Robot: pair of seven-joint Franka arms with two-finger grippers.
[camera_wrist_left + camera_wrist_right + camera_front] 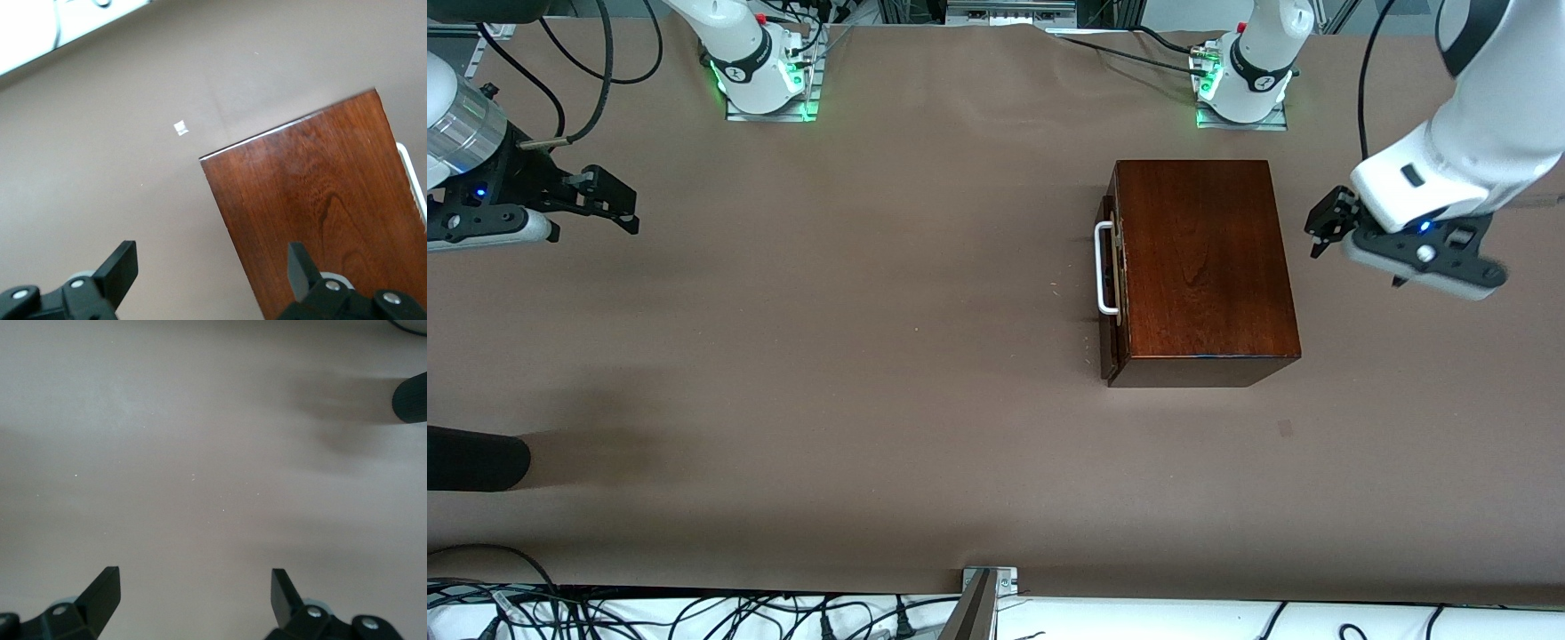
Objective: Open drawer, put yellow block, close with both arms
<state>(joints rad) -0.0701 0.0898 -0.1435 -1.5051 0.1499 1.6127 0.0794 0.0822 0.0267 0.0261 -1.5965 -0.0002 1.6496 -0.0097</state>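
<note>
The glossy dark-brown wooden box [1205, 267] stands toward the left arm's end of the table. Its drawer [1113, 293] is shut, and the white bar handle [1104, 269] faces the right arm's end. The box [320, 207] and handle [410, 173] also show in the left wrist view. The yellow block is out of view. My left gripper [1319, 227] is open and empty, in the air beside the box's back end; in its wrist view [210, 267] it is over the box's edge. My right gripper [624, 206] is open and empty, over bare table at the right arm's end [193, 590].
A black rounded object [471, 458] reaches in over the table's edge at the right arm's end and also shows in the right wrist view [410, 399]. A small white scrap [180, 128] lies on the brown table cover [871, 356]. A metal bracket [983, 604] stands at the near edge.
</note>
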